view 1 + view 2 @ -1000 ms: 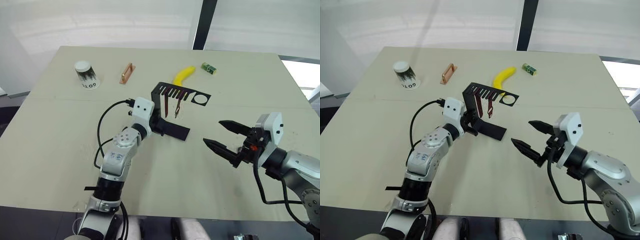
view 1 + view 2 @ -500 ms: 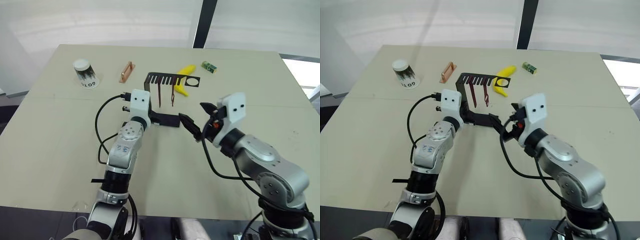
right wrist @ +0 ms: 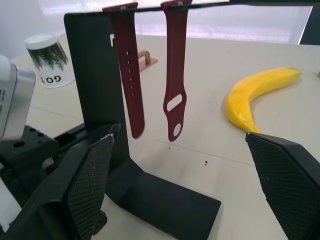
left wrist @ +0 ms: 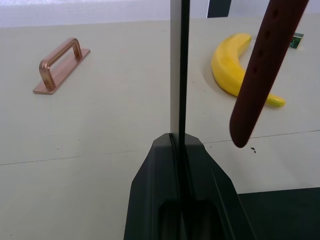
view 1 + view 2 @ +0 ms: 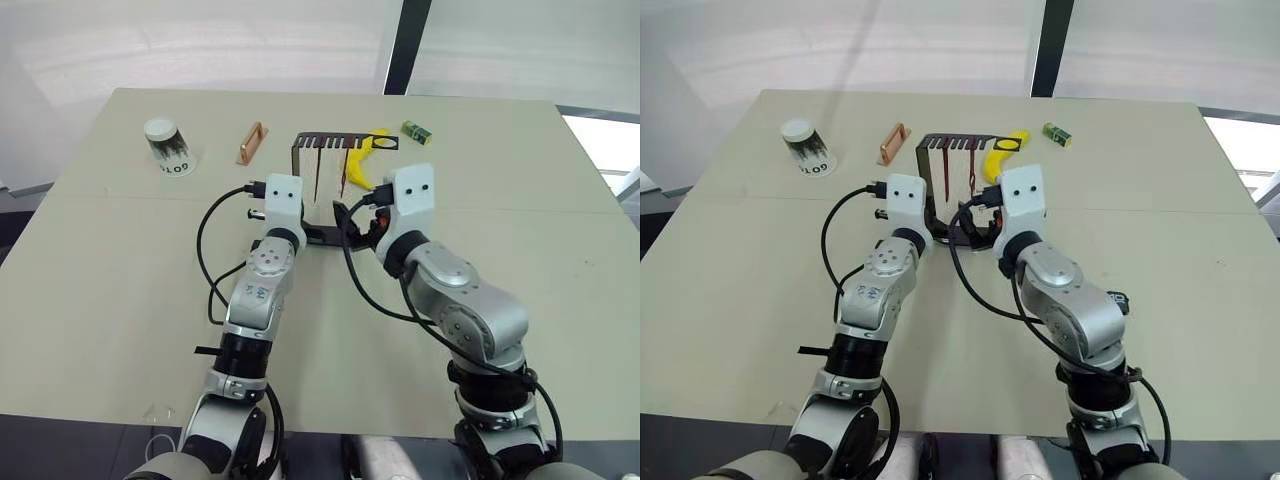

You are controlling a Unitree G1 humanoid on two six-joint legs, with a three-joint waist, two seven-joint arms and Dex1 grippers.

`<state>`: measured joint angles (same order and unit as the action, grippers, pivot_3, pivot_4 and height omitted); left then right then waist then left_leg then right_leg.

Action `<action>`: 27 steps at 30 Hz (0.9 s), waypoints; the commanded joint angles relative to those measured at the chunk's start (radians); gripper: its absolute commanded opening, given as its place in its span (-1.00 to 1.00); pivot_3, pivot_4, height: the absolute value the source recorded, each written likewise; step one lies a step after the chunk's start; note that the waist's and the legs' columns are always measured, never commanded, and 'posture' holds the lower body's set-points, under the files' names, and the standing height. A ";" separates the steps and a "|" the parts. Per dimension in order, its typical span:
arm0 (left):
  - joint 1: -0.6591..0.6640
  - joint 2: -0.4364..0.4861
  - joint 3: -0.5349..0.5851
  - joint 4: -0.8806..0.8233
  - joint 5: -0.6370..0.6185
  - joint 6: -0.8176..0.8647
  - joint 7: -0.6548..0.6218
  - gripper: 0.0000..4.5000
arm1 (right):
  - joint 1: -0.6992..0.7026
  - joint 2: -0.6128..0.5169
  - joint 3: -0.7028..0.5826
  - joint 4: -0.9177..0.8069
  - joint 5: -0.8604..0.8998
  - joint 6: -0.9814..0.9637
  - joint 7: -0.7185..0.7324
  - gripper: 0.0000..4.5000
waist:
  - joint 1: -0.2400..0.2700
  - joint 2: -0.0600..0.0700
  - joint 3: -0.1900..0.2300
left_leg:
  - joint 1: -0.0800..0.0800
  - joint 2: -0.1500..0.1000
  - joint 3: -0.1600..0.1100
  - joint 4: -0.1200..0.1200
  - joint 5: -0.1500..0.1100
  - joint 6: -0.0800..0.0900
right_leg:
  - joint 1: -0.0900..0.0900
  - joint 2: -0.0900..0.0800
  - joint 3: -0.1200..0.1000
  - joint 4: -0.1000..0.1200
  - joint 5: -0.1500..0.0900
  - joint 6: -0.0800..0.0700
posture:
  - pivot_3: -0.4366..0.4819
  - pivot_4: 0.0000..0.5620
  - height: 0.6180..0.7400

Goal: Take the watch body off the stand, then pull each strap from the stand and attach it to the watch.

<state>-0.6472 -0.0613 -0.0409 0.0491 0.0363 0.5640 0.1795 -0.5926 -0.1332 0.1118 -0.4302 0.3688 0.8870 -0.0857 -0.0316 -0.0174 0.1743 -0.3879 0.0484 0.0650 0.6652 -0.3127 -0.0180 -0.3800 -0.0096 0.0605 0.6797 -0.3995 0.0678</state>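
Both claws at the stand, straps not yet pulled

Nearest, the left claw (image 4: pixel 179 200) pinches the stand's (image 3: pixel 92 75) upright edge; the right claw (image 3: pixel 190 185) gapes wide just near of its base. Both straps (image 3: pixel 172 70) hang from the comb arm, so attaching is all left; I cannot find the watch body. Farther off on the surface (image 5: pixel 120 300) lie a banana (image 3: pixel 260 92) and a copper handle (image 4: pixel 57 65).

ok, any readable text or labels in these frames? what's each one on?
"GOT" as it appears, upside down: on the white paper cup; in the right wrist view "GOT" shows at its lower edge.
Small green box: any print too small to read.
Straps, stand, banana, copper handle: no text.
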 commanded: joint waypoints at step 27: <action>0.115 0.005 -0.030 -0.148 0.039 0.039 -0.040 -1.00 | -0.035 0.084 0.051 0.019 -0.135 -0.074 0.050 0.62 | -0.012 0.000 0.000 | 0.000 0.000 0.000 -0.001 0.000 0.000 | 0.000 0.000 0.000 0.001 0.000 0.000 | -0.05 -0.47 1.00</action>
<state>-0.5324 -0.0439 -0.0737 -0.1062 0.0749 0.6006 0.1393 -0.6123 -0.0611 0.1551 -0.3998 0.2501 0.8439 -0.0507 -0.0433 -0.0170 0.1739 -0.3876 0.0485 0.0649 0.6647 -0.3125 -0.0184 -0.3802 -0.0095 0.0601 0.6805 -0.3994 0.0677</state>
